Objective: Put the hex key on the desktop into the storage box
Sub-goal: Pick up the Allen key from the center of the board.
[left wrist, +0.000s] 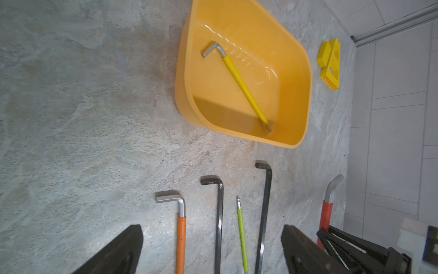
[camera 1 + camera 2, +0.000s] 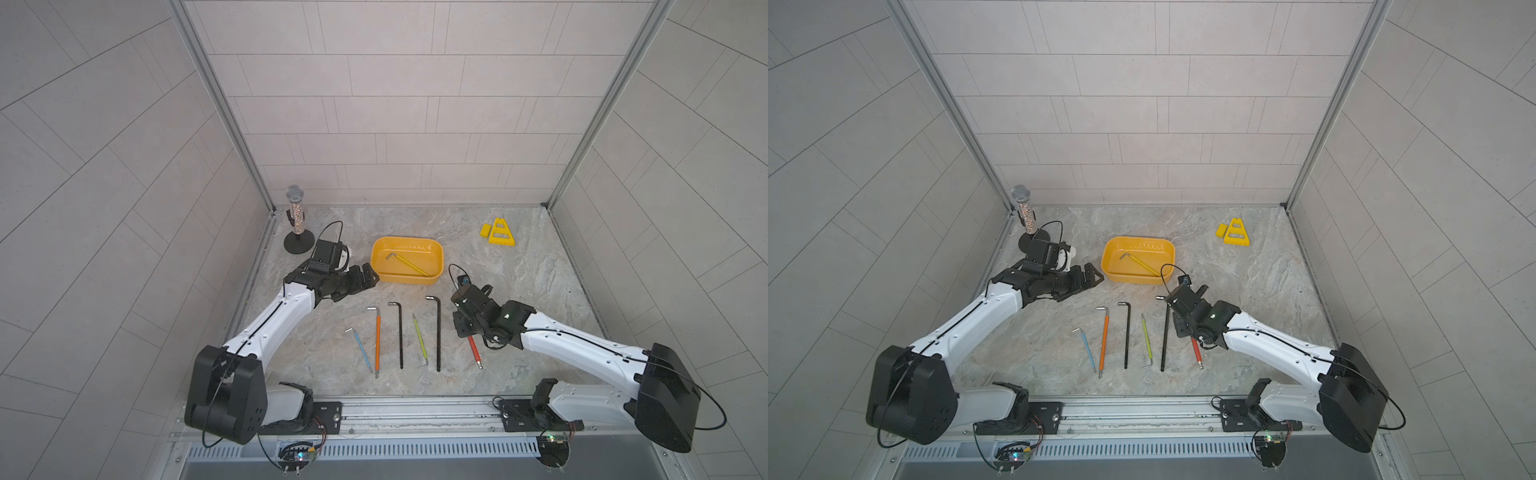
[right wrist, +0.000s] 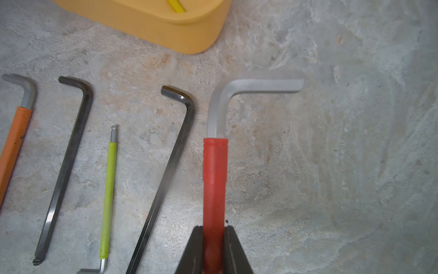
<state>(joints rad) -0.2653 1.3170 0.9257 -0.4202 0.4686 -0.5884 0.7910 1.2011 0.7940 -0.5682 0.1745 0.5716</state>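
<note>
On the marbled desktop (image 2: 519,291) stands the yellow storage box (image 2: 376,257) with a yellow-sleeved hex key (image 2: 409,264) lying inside it. In front of the box several hex keys lie in a row: blue (image 2: 360,347), orange (image 2: 377,340), black (image 2: 400,336), green (image 2: 419,340) and a longer black one (image 2: 437,332). My right gripper (image 3: 214,229) is shut on the red-sleeved hex key (image 3: 215,170), whose bent steel end points ahead of the fingers. My left gripper (image 1: 212,229) hangs open left of the box (image 1: 182,95), holding nothing.
A microphone on a round black stand (image 2: 296,220) sits in the back left corner. A small yellow triangular stand (image 2: 500,232) and a yellow block (image 2: 485,230) lie at the back right. Tiled walls close three sides; a metal rail (image 2: 415,411) runs along the front.
</note>
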